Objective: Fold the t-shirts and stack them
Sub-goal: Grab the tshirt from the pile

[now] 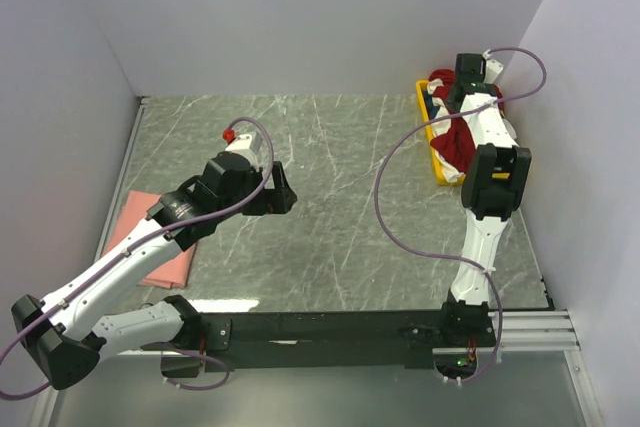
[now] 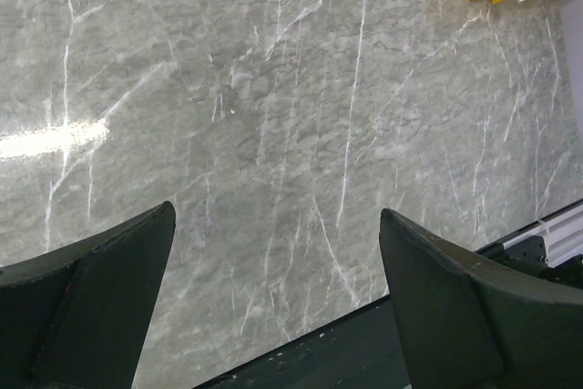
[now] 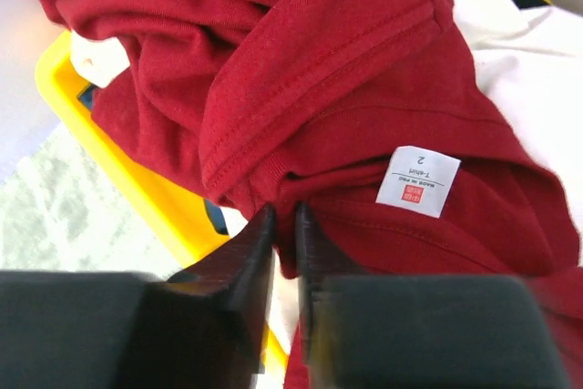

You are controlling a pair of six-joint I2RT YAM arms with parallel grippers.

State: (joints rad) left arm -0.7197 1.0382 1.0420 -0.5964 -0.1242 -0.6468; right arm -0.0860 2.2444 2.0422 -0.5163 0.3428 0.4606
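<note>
**Right tool (image 3: 284, 214) gripping red shirt (image 3: 346, 88)**

The right tool is pinching a fold of the red shirt, jaws almost together. The shirt is lying heaped in the bin (image 3: 137, 179), partly over a white shirt (image 3: 519, 70). The left tool (image 2: 278, 211) is hanging spread over bare bench (image 2: 273, 88), well apart from the bin, so the right arm is sitting nearer.

White-and-black arms (image 1: 110, 272), looping purple cables (image 1: 379, 192), black wedge-shaped tool fingers (image 2: 91, 307)

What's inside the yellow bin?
A dark red t-shirt heaped on top, a white t-shirt partly under it. The floor of the yellow bin and anything deeper are covered.
</note>
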